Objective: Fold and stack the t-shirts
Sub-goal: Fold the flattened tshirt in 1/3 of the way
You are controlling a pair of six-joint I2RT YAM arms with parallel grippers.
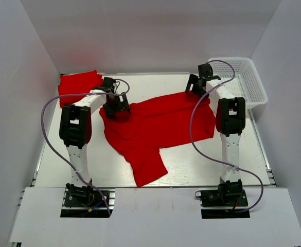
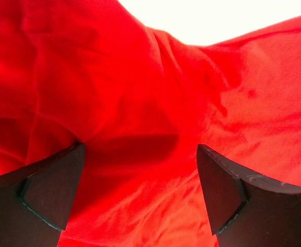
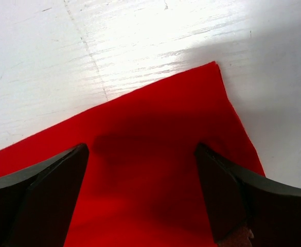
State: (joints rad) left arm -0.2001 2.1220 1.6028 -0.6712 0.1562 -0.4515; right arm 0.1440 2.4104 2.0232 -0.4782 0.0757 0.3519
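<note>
A red t-shirt (image 1: 155, 128) lies spread and rumpled across the middle of the table, one part trailing toward the front. My left gripper (image 1: 117, 109) is open just above its left edge; in the left wrist view the wrinkled red cloth (image 2: 155, 103) fills the frame between the open fingers (image 2: 219, 190). My right gripper (image 1: 196, 87) is open over the shirt's far right corner (image 3: 212, 69), whose flat cloth (image 3: 145, 170) lies between the fingers (image 3: 222, 195). A folded red t-shirt (image 1: 78, 85) lies at the back left.
A white plastic basket (image 1: 245, 82) stands at the back right, beside the right arm. White walls close in the table on three sides. Purple cables loop from both arms over the table.
</note>
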